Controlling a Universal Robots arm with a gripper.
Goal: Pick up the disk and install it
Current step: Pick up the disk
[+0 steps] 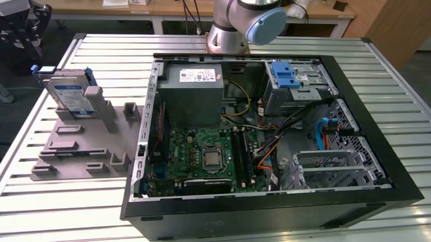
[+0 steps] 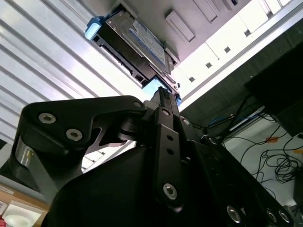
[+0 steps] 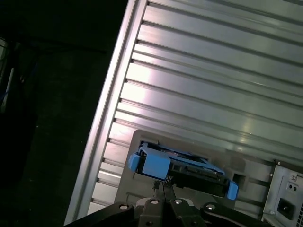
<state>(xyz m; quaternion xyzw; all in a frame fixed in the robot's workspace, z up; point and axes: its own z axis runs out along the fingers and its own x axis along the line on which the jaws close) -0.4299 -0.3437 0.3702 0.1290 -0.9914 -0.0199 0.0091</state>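
While its fingertips sit pressed together on nothing, the gripper (image 3: 161, 185) hangs apart from the disk (image 3: 182, 166), which stands on edge in the grey holder (image 3: 251, 165) just beyond those tips.

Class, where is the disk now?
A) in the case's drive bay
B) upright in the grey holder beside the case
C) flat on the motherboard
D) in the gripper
B: the disk stands upright in the grey holder, at the exterior view's left of the open computer case.
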